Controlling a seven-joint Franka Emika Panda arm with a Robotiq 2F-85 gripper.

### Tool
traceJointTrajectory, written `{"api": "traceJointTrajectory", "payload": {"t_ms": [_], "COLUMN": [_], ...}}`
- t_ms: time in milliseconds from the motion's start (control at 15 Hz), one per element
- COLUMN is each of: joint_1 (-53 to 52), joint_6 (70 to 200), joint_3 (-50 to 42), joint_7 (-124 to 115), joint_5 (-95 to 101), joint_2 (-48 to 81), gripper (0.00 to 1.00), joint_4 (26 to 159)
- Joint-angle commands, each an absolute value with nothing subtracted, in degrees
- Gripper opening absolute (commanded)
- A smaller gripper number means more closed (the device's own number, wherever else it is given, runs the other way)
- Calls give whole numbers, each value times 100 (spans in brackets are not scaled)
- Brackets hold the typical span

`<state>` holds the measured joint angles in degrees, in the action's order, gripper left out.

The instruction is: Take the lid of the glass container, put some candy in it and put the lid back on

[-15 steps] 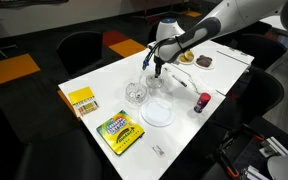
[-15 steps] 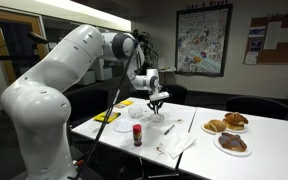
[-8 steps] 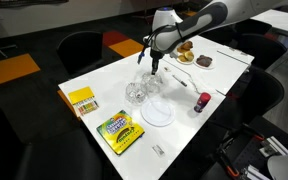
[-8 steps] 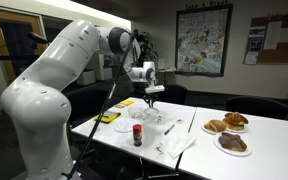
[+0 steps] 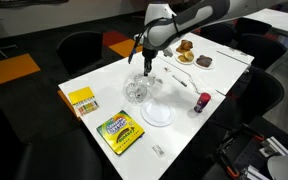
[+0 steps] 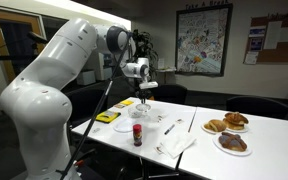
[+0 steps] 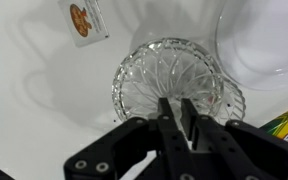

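The glass container (image 7: 174,80) is a cut-glass bowl, open, on the white table (image 5: 99,80). It also shows in both exterior views (image 5: 136,92) (image 6: 148,114). My gripper (image 7: 176,103) hangs straight above it (image 5: 147,68) (image 6: 146,100). Its fingers are pressed almost together. The knob of the clear glass lid seems pinched between them, but it barely shows. The lid, a clear round piece, is held above the bowl.
A white round plate (image 5: 157,112) (image 7: 259,45) lies next to the bowl. A crayon box (image 5: 117,130), a yellow box (image 5: 81,100), a red-capped bottle (image 5: 201,102) and plates of brown food (image 5: 187,52) stand around. A small printed packet (image 7: 84,18) lies nearby.
My gripper has risen from table level beside the bowl and moved sideways to hang over the bowl. The bowl and plate have not moved.
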<state>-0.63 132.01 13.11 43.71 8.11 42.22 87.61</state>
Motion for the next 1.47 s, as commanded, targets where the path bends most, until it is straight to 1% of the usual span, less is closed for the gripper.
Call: {"api": "traceJointTrajectory", "payload": {"t_ms": [0, 800, 1400], "joint_1": [-222, -671, -934], "joint_6": [12903, 12526, 12633], "joint_3": [1358, 1275, 1019], "joint_7": [4652, 4573, 4218], "joint_5": [725, 866, 1233], "joint_2": [4415, 4573, 4568], "gripper": [4, 4, 4], "joint_4": [8449, 8171, 8293]}}
